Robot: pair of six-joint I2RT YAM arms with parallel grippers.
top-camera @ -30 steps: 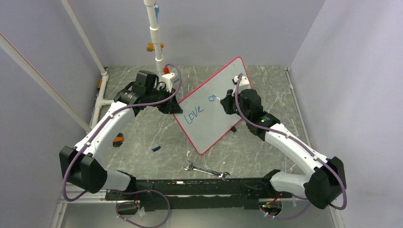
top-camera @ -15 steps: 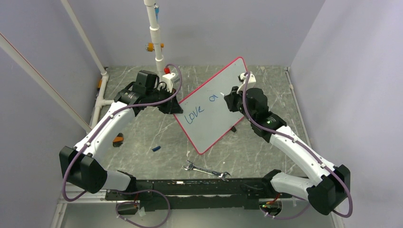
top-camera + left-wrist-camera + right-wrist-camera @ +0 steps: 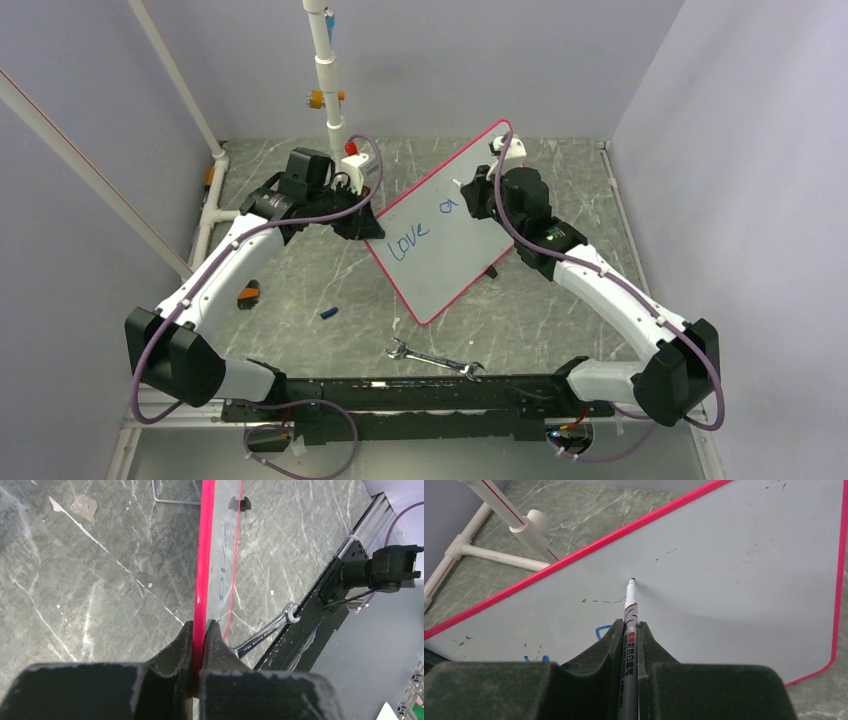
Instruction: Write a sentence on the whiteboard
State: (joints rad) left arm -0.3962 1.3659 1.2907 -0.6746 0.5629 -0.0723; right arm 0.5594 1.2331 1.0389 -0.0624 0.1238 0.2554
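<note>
The whiteboard (image 3: 445, 235), white with a red-pink rim, stands tilted in mid table. Blue writing (image 3: 410, 240) on it reads "Love" and a further "a". My left gripper (image 3: 362, 226) is shut on the board's left rim (image 3: 201, 580), jaws clamped on either side of it. My right gripper (image 3: 472, 196) is shut on a grey marker (image 3: 630, 615). Its tip points at the bare board surface (image 3: 734, 580), at or just off it, right of the blue strokes (image 3: 602, 631).
A steel wrench (image 3: 432, 358) lies near the front rail, also in the left wrist view (image 3: 265, 632). A small blue cap (image 3: 328, 313) and an orange-black piece (image 3: 248, 294) lie at left. A white pipe stand (image 3: 330, 90) rises behind the board.
My right arm swung out to the right and then back left along the board with the marker. The left arm and the board stayed still. The writing looks unchanged.
</note>
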